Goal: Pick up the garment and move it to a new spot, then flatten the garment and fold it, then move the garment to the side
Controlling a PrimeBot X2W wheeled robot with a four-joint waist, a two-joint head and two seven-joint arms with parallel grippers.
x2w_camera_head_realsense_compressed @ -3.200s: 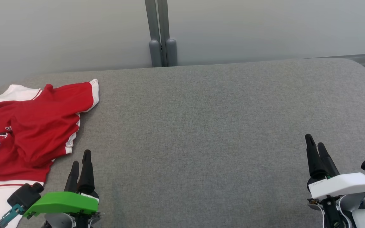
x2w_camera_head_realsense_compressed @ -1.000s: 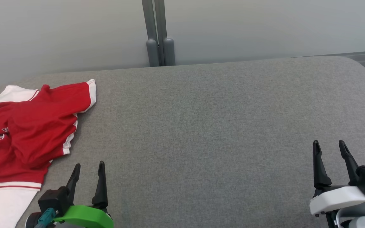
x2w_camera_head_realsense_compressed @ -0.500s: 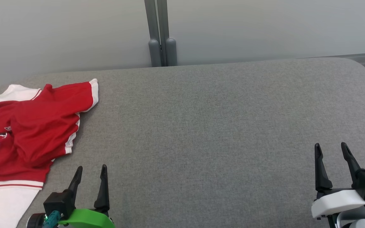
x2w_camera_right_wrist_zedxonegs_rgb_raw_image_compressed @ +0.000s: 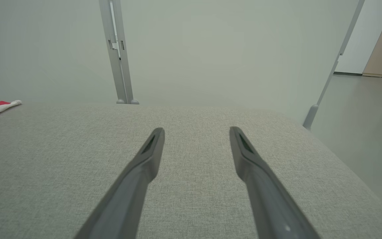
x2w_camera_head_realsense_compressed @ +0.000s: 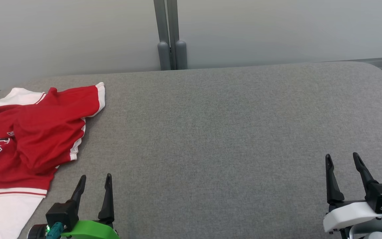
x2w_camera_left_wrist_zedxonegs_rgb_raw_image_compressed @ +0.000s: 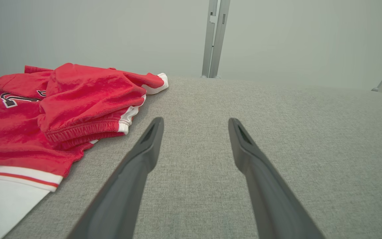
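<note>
— Grey padded table (x2w_camera_head_realsense_compressed: 211, 132): where does the garment (x2w_camera_head_realsense_compressed: 38, 132) lie?
— Crumpled at its left end, just left of the left gripper (x2w_camera_head_realsense_compressed: 95, 176), the nearer one, jaws apart, empty. The right gripper (x2w_camera_head_realsense_compressed: 341, 155), likewise empty, is well apart.

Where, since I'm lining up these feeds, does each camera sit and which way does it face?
Head: on the head, looking forward and down at the surface and jersey; left gripper lower left, right gripper lower right, both open.
Left wrist: on that wrist, looking along its fingers across the surface; jersey at left.
Right wrist: same along its fingers; jersey tip far left.
Shared: surface, jersey, post.
</note>
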